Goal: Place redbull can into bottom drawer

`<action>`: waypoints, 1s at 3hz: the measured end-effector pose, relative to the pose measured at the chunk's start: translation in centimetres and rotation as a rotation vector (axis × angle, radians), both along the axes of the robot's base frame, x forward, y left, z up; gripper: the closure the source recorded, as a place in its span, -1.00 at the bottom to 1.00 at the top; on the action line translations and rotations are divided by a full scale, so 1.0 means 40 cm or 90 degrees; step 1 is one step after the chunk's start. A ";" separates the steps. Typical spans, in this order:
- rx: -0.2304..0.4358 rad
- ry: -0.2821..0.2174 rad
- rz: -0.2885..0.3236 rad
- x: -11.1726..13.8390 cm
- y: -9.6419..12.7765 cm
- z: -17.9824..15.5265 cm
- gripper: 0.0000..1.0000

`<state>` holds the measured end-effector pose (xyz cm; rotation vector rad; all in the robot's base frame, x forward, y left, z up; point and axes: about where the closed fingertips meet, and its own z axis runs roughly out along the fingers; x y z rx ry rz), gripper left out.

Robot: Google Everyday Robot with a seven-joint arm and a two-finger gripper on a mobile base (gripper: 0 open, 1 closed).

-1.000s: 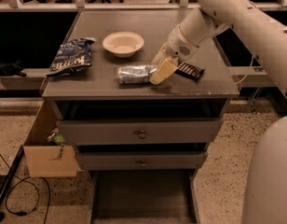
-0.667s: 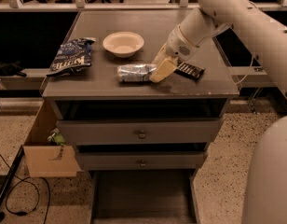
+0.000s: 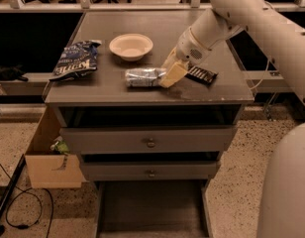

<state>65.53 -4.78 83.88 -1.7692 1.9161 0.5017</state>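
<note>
The redbull can (image 3: 141, 77) lies on its side on the grey cabinet top (image 3: 212, 90), near the front edge, in front of the white bowl. My gripper (image 3: 171, 74) reaches down from the upper right and sits at the can's right end, touching or overlapping it. The can rests on the surface. The bottom drawer (image 3: 151, 211) stands pulled out at floor level below the two knob-fronted drawers, and its dark grey floor holds nothing.
A white bowl (image 3: 131, 46) stands behind the can. A crinkled blue chip bag (image 3: 76, 58) lies at the left. A flat dark candy bar (image 3: 202, 74) lies right of the gripper. A cardboard box (image 3: 46, 163) and cables (image 3: 24, 209) are at the cabinet's left on the floor.
</note>
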 end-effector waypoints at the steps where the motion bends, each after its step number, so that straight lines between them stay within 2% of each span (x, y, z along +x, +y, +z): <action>1: 0.000 0.000 0.000 0.000 0.000 0.000 1.00; 2: -0.007 -0.001 0.003 -0.002 0.006 0.000 1.00; 3: -0.014 -0.019 0.006 -0.020 -0.002 0.043 1.00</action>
